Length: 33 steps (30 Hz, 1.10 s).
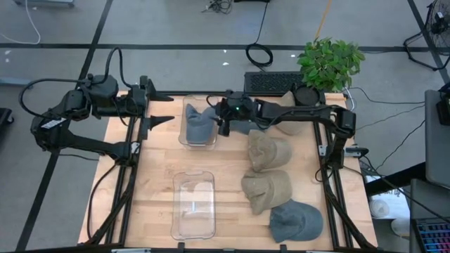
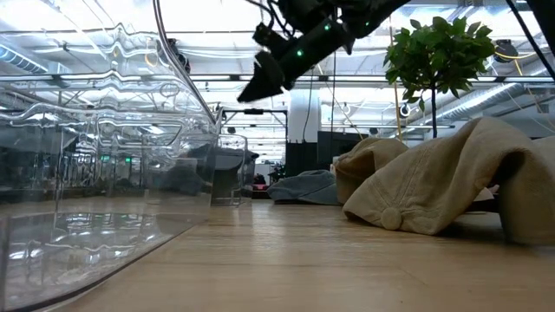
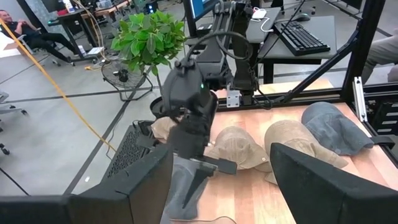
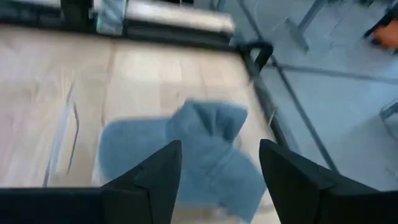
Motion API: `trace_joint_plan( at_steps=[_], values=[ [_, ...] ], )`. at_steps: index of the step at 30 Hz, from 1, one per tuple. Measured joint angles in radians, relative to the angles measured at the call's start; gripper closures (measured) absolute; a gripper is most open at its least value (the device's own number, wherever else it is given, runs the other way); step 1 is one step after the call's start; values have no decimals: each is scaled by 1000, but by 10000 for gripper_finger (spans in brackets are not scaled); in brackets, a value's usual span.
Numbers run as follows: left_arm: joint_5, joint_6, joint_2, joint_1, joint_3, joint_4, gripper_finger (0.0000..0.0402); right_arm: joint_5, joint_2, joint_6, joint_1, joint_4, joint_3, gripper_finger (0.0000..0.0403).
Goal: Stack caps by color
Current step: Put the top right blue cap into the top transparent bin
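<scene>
**benchmonkey:** So the right gripper (image 1: 223,121) is hanging over the far clear rectangular plastic bin (image 1: 184,138), right above the crumpled slate blue-grey fabric cap (image 1: 198,121) sitting in it. Its fingers are standing apart with nothing between them, as the right wrist view is showing. Looks to me like it's either dropping in for a grab or just letting go, can't tell which.

**capstacker:** Yeah, empty claw for sure. The left gripper (image 1: 170,107) is parked wide open just beside that bin, holding nothing either. The rest of the caps are lying in a row on the right side of the wooden table (image 1: 232,190): a second blue-grey cap (image 1: 242,128) under the right arm, a tan one (image 1: 295,123) at the far edge, two khaki floppy caps (image 1: 267,169), then another blue-grey brimmed cap (image 1: 295,221) nearest the front. The near clear bin (image 1: 193,204) is looking empty.

**benchmonkey:** If it's stacking well, I'm thinking it's worth flattening that bunched cap before piling more on, crown up and brims lining up, otherwise the floppy fabric is going to slump.
</scene>
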Motion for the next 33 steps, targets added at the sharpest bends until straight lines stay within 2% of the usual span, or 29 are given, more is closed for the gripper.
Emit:
trace_joint_plan(
  at_steps=[4, 8, 9, 14, 18, 22, 25, 28, 33],
  values=[
    [0, 0, 0, 0, 0, 0, 128, -18, 9, 32, -3, -125, 98, 257],
    [0, 0, 0, 0, 0, 0, 128, -155, 56, 28, -9, -219, 177, 371],
    [0, 0, 0, 0, 0, 1, 128, -184, 69, 17, -9, -223, 181, 386],
    [0, 0, 0, 0, 0, 1, 128, -210, 129, 5, -9, -216, 190, 399],
    [0, 0, 0, 0, 0, 1, 128, -209, 109, -2, -14, -310, 187, 400],
    [0, 0, 0, 0, 0, 0, 128, -266, -10, -21, -12, -386, 191, 402],
    [0, 0, 0, 0, 0, 1, 128, -300, -124, -27, -10, -428, 139, 402],
    [0, 3, 0, 0, 0, 8, 128, -279, -269, -7, -5, -423, 15, 402],
    [0, -19, -1, 0, 0, 145, 128, -142, -563, 63, 26, -329, -261, 403]
  ],
)
